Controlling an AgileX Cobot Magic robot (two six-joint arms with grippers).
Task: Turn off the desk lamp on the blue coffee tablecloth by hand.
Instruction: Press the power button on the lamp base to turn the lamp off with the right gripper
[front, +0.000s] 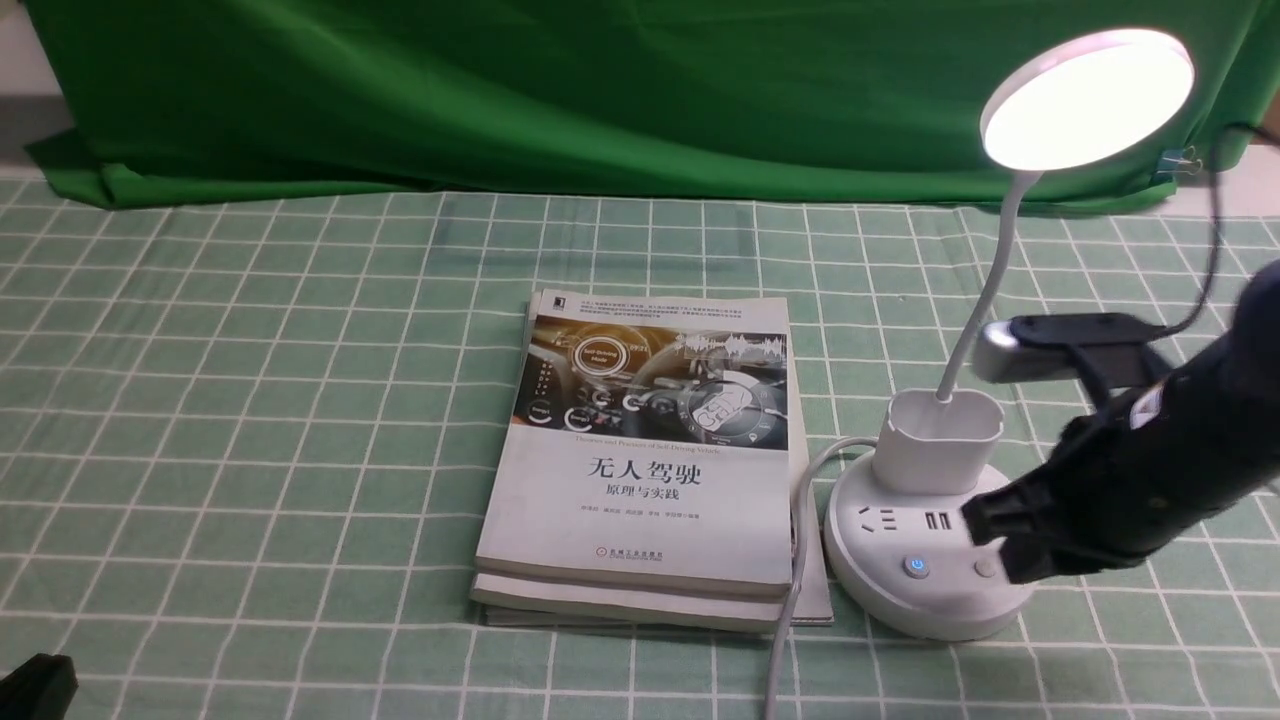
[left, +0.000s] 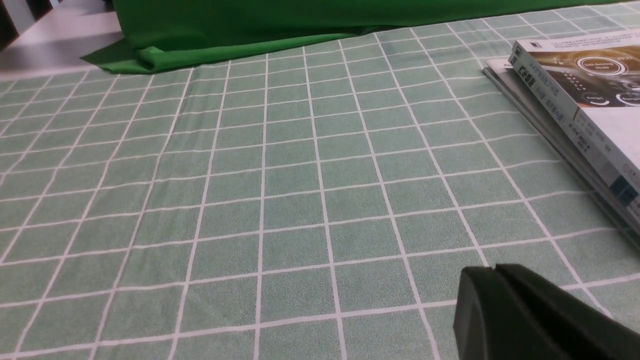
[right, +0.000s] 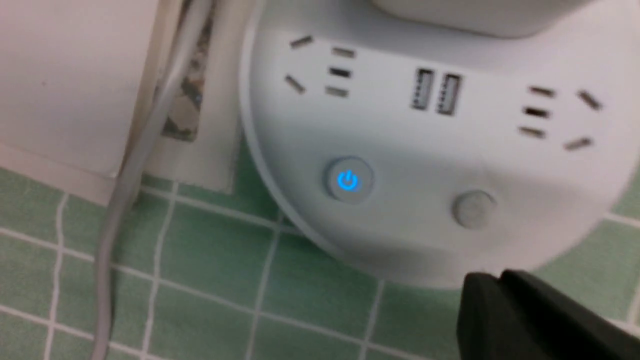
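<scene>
The white desk lamp stands on the pale green grid tablecloth (front: 250, 400), right of centre. Its disc head (front: 1088, 98) glows brightly. The round base (front: 900, 590) carries a blue-lit power button (front: 916, 567) and a plain grey button (front: 985, 568). My right gripper (front: 985, 540) is shut and empty; its tip hovers over the base's right side, just by the plain button. In the right wrist view the base (right: 425, 145), lit button (right: 348, 180), plain button (right: 473, 208) and gripper tip (right: 495, 281) show. My left gripper (left: 494, 274) is shut and empty, low over the cloth, and also shows in the front view (front: 35, 688).
Stacked books (front: 645, 455) lie just left of the lamp base; they also show in the left wrist view (left: 575, 95). The lamp's white cord (front: 790, 600) runs toward me between books and base. A dark green backdrop cloth (front: 600, 90) hangs behind.
</scene>
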